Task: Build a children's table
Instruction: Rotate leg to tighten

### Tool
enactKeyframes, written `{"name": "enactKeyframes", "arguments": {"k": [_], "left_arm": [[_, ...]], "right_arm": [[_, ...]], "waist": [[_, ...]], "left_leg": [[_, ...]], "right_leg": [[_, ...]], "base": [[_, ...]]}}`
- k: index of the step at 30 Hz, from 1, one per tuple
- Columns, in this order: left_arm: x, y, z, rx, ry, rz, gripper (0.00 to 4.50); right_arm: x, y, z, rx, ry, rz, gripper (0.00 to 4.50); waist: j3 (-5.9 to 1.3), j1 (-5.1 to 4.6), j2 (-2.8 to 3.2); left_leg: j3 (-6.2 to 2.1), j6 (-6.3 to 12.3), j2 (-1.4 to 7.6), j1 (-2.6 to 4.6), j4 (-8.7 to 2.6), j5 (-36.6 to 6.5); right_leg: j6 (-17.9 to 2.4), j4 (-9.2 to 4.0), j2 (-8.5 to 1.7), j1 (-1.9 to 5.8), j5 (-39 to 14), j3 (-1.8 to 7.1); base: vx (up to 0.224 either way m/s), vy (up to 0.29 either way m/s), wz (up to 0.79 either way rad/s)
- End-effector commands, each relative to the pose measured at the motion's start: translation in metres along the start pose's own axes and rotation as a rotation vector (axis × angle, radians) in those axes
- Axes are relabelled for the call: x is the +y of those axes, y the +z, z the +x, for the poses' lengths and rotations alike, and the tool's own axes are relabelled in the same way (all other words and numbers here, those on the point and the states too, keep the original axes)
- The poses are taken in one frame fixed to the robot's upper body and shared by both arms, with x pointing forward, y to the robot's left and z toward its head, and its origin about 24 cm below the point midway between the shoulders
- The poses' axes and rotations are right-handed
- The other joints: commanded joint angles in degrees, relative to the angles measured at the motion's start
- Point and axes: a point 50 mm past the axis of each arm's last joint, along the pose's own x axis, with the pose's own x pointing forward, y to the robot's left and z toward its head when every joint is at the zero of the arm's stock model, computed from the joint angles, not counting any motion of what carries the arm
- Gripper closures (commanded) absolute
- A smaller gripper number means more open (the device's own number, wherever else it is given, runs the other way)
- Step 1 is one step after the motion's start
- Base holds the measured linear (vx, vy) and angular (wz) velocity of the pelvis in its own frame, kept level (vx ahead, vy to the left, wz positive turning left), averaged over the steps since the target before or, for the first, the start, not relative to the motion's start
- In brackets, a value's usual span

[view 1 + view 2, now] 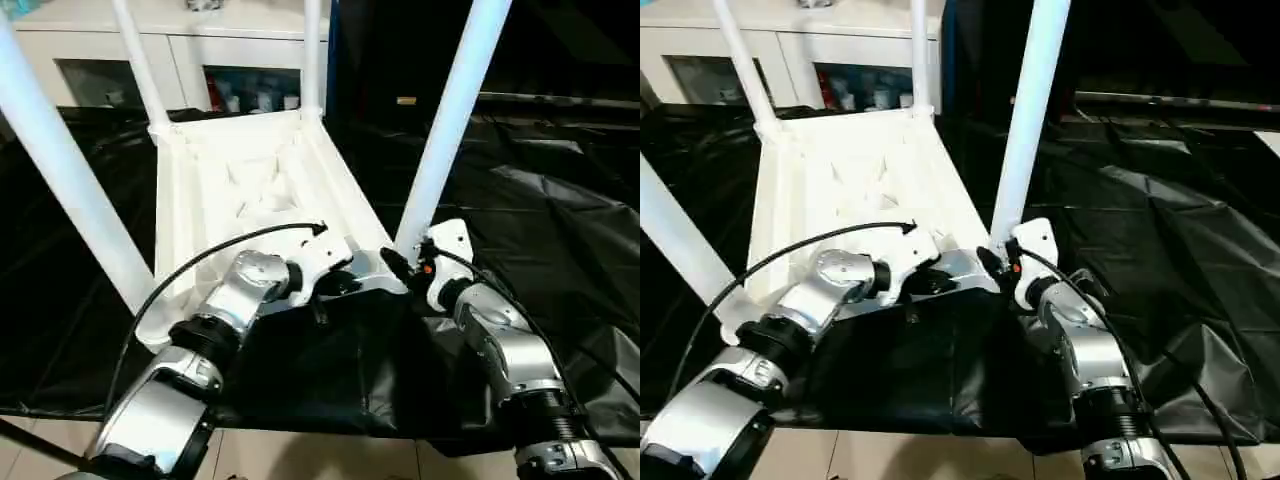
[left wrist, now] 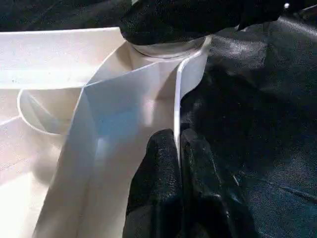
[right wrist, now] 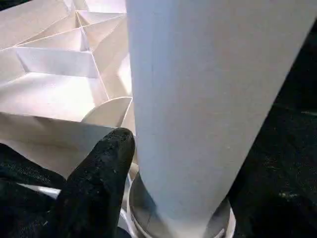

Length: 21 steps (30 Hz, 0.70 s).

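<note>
White plastic children's table upturned | left gripper pinching near rim | right gripper beside near-right leg, at its socket.

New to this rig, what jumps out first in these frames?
The white children's table lying upside down on the black sheet, all four legs pointing up. At its near edge, the left gripper is pinched shut on the thin rim wall, while the right gripper sits beside the base of the near right leg, at its corner socket.
</note>
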Motion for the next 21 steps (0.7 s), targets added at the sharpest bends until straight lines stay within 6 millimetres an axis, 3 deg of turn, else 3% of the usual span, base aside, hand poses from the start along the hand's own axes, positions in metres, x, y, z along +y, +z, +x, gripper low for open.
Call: {"name": "enactKeyframes", "arguments": {"k": [1, 8, 13, 17, 21], "left_arm": [[0.0, 0.005, 0.008, -0.027, 0.068, -0.018, 4.5], [0.0, -0.002, -0.006, -0.043, -0.056, 0.003, 4.5], [-0.007, -0.007, -0.02, -0.049, -0.226, 0.052, 4.5], [-0.008, -0.016, -0.035, 0.001, -0.358, 0.07, 4.5], [-0.007, -0.02, -0.049, 0.024, -0.448, 0.049, 4.5]], "right_arm": [[0.039, -0.017, 0.009, 0.073, 0.179, 0.04, 1.32], [0.04, -0.008, -0.009, 0.05, 0.436, -0.104, 1.32], [0.034, -0.004, -0.029, 0.074, 0.639, -0.128, 1.32], [0.02, -0.003, -0.035, 0.101, 0.687, -0.182, 1.32], [0.01, -0.001, -0.04, 0.127, 0.712, -0.197, 1.32]], "waist": [[-1.87, -0.22, -0.44], [-1.94, 0.08, -0.9], [-2.05, 0.21, -0.72], [-2.15, 0.1, -0.5], [-2.55, 0.31, -0.36]], "left_leg": [[-0.83, 2.34, 1.24, -0.13, -4.3, -14.3], [-0.65, 3.81, 1.2, -0.3, -4.08, -13.0], [-0.62, 5.7, 1.51, -0.43, -3.95, -10.4], [-0.58, 5.66, 1.65, -0.32, -3.92, -10.1], [-0.26, 6.16, 1.71, 0.0, -3.48, -6.5]], "right_leg": [[-8.8, -4.7, -2.51, 2.02, -18.5, 2.07], [-8.8, -4.61, -2.68, 2.3, -17.5, 2.15], [-11.3, -3.97, -2.71, 2.61, -12.5, 2.11], [-13.0, -3.51, -2.63, 2.59, -10.0, 2.04], [-16.0, -2.36, -2.34, 2.73, -1.3, 2.07]], "base": [[0.0, 0.0, 0.0], [0.0, 0.0, 0.0], [0.0, 0.0, 0.0], [0.0, 0.0, 0.0], [0.0, 0.0, 0.0]]}}
